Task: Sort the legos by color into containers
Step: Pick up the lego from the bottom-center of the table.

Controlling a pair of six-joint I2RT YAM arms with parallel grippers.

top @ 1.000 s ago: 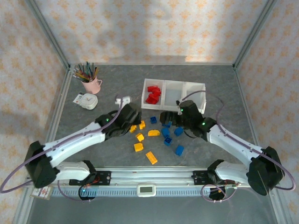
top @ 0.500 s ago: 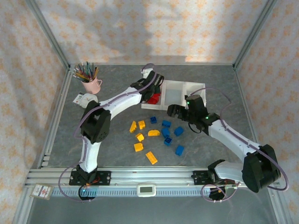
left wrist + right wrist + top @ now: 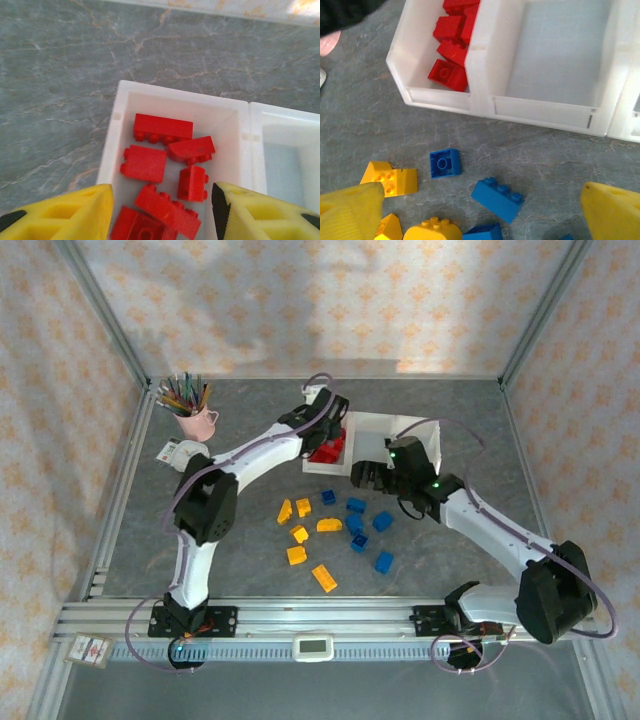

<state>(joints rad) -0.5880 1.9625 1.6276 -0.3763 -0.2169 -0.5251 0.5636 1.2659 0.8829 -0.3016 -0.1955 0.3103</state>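
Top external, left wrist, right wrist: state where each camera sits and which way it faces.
Top external: above and behind the bases, looking down at the table; both arms show.
Left wrist: on the left gripper, facing down on red legos in their bin; yellow fingers show.
Right wrist: on the right gripper, facing down at the containers' near wall and blue legos; yellow fingers show.
Shared: both wrist views see the red legos.

Six red bricks (image 3: 144, 163) lie in the 9 o'clock bin of three joined white bins (image 3: 540, 107). Six yellow bricks (image 3: 296, 555) sit at the bins' 7 o'clock and six blue bricks (image 3: 383, 562) at their 6 o'clock. One pink pencil mug (image 3: 198, 423) and one round white dial (image 3: 186, 455) stand at 9 o'clock.
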